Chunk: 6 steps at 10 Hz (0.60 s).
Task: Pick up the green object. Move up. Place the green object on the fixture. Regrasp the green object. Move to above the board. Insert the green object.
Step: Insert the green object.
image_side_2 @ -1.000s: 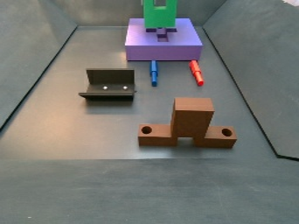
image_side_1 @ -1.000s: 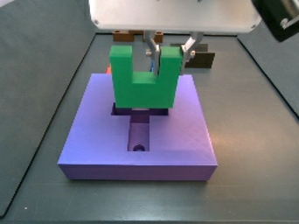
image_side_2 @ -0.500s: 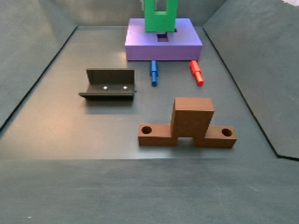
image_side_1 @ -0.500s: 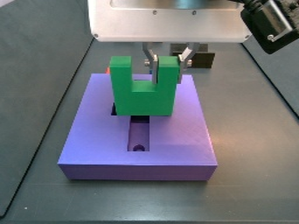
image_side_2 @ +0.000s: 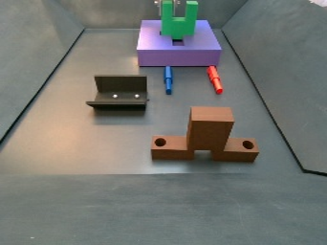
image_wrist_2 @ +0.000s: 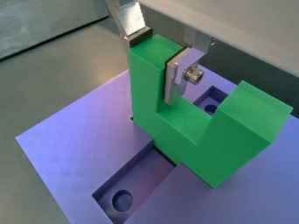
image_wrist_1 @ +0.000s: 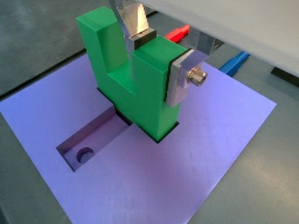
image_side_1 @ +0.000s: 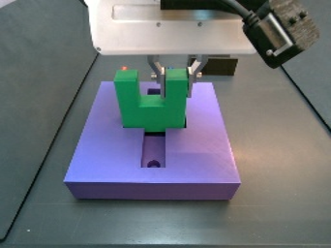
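Note:
The green object (image_side_1: 146,105) is a bright green U-shaped block standing upright with its notch upward. Its lower end sits down in the cross-shaped slot of the purple board (image_side_1: 155,165). My gripper (image_side_1: 172,76) hangs over the board and is shut on one arm of the block. In both wrist views the silver fingers (image_wrist_1: 181,74) (image_wrist_2: 177,74) press on opposite faces of that arm of the green object (image_wrist_1: 122,83) (image_wrist_2: 205,127). The long part of the slot (image_wrist_1: 87,144) lies open beside the block. The dark fixture (image_side_2: 118,93) stands on the floor, away from the board (image_side_2: 179,50).
A brown wooden cross-like piece (image_side_2: 205,136) stands on the floor near the front. A blue peg (image_side_2: 167,79) and a red peg (image_side_2: 215,78) lie beside the board's edge. Sloping dark walls bound the floor.
My gripper has come down with the green object. The block's base, hovering above the board a second ago, now sits in the slot.

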Tool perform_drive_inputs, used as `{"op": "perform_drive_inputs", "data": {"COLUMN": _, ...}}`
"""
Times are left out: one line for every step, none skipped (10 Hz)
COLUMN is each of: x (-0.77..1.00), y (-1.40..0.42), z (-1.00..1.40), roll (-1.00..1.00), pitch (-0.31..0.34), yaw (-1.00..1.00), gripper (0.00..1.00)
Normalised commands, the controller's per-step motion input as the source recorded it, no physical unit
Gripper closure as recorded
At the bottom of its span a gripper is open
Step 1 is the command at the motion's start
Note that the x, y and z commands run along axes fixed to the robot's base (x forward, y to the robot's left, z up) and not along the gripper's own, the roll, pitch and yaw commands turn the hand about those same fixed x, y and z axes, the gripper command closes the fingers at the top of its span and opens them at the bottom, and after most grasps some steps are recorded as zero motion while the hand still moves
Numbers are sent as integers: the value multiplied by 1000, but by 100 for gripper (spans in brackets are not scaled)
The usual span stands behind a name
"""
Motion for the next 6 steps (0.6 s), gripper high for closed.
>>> {"op": "perform_drive_inputs", "data": {"x": 0, "y": -151, "z": -723, "roll": 226, "pitch": 0, "yaw": 0, "gripper": 100}}
{"op": "perform_drive_inputs", "data": {"x": 89, "y": -177, "z": -709, "roll": 310, "pitch": 23, "yaw": 0, "gripper": 100}}
{"op": "perform_drive_inputs", "data": {"x": 103, "y": -146, "z": -640, "roll": 337, "pitch": 49, "yaw": 0, "gripper": 100}}
{"op": "perform_drive_inputs", "data": {"x": 103, "y": -134, "z": -629, "roll": 324, "pitch": 74, "yaw": -43, "gripper": 100}}
{"op": "perform_drive_inputs", "data": {"x": 77, "y": -97, "z": -680, "roll": 276, "pitch": 89, "yaw": -57, "gripper": 100}}
{"op": "perform_drive_inputs", "data": {"x": 0, "y": 0, "z": -46, "roll": 31, "pitch": 0, "yaw": 0, "gripper": 100}}
